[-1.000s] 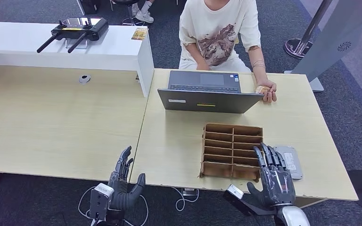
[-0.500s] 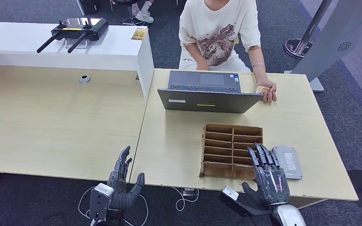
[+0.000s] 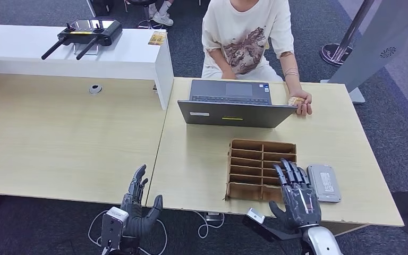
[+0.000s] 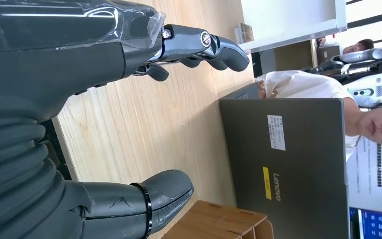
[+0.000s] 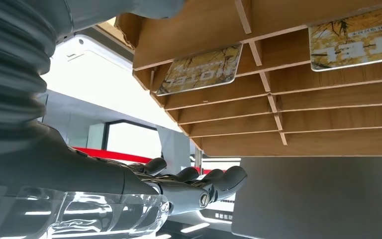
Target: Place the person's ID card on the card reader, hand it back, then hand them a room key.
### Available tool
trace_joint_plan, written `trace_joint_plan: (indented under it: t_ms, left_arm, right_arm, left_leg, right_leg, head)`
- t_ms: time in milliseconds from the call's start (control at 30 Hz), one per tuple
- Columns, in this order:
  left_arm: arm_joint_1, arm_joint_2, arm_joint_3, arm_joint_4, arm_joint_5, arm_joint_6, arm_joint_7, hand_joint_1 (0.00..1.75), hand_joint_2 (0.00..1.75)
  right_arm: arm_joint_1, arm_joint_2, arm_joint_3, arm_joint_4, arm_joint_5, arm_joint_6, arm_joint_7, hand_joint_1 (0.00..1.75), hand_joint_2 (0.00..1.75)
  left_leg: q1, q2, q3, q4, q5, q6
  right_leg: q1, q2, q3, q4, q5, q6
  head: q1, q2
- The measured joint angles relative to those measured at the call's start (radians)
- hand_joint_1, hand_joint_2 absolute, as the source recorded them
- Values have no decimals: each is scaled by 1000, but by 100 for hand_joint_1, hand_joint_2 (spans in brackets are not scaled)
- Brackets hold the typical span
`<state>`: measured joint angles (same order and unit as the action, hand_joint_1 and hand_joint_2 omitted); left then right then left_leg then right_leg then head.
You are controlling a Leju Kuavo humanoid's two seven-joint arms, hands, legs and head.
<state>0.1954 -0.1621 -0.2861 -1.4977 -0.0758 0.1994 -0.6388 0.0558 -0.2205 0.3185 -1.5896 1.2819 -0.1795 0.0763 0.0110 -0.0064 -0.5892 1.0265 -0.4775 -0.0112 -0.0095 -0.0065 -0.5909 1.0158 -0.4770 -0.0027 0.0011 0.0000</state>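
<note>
Head view: since a second ago the right hand (image 3: 298, 194) has slid leftward along the near edge of the table (image 3: 202, 154), from partly over the grey card reader (image 3: 324, 183) to over the near right corner of the wooden card rack (image 3: 260, 169). It is flat, palm down, fingers spread and straight, holding nothing. The left hand (image 3: 138, 204) has not moved; it hangs at the table's near edge, fingers apart, thumb out, empty. A person (image 3: 247, 37) sits behind the laptop (image 3: 234, 103), one hand (image 3: 300, 102) resting on the table with a small yellowish card (image 3: 295, 100) under its fingers.

Left wrist view: the left hand (image 4: 79, 99) is spread above the light wood, thumb and fingers well apart, nothing between them; the laptop lid (image 4: 288, 164) stands beyond.

Right wrist view: the right hand (image 5: 129, 184) reaches with fingers loosely extended, empty. Two yellow-printed room keys (image 5: 201, 69) lie in separate slots of the card rack (image 5: 278, 124).
</note>
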Motion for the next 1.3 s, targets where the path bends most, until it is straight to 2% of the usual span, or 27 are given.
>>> trace_joint_plan:
  t_ms: [233,400,567,833,900,1067,1300]
  left_arm:
    - [1,0,0,0,0,0,0,0,175]
    - [2,0,0,0,0,0,0,0,175]
    - [2,0,0,0,0,0,0,0,175]
    - [2,-1,0,0,0,0,0,0,175]
    - [2,-1,0,0,-1,0,0,0,175]
    - [2,-1,0,0,-1,0,-1,0,175]
    - [2,-1,0,0,-2,0,-1,0,175]
  right_arm:
    - [-6,0,5,15,-8,1,0,13,175]
    - [-9,0,8,22,-7,1,0,22,175]
    - [-9,0,9,25,-7,1,0,56,175]
    - [-8,0,9,26,-6,0,0,82,175]
    - [-8,1,9,26,-6,1,2,80,175]
    - [-8,3,9,26,-6,1,4,56,175]
    - [-8,5,9,26,-6,1,4,69,175]
  left_leg:
    - [0,0,0,0,0,0]
    - [0,0,0,0,0,0]
    - [0,0,0,0,0,0]
    - [0,0,0,0,0,0]
    - [0,0,0,0,0,0]
    - [0,0,0,0,0,0]
    - [0,0,0,0,0,0]
  right_leg:
    - [0,0,0,0,0,0]
    - [0,0,0,0,0,0]
    - [0,0,0,0,0,0]
    - [0,0,0,0,0,0]
    - [0,0,0,0,0,0]
    - [0,0,0,0,0,0]
    - [0,0,0,0,0,0]
  head:
    - [0,0]
    - [0,0]
    - [0,0]
    - [0,0]
    - [0,0]
    - [0,0]
    - [0,0]
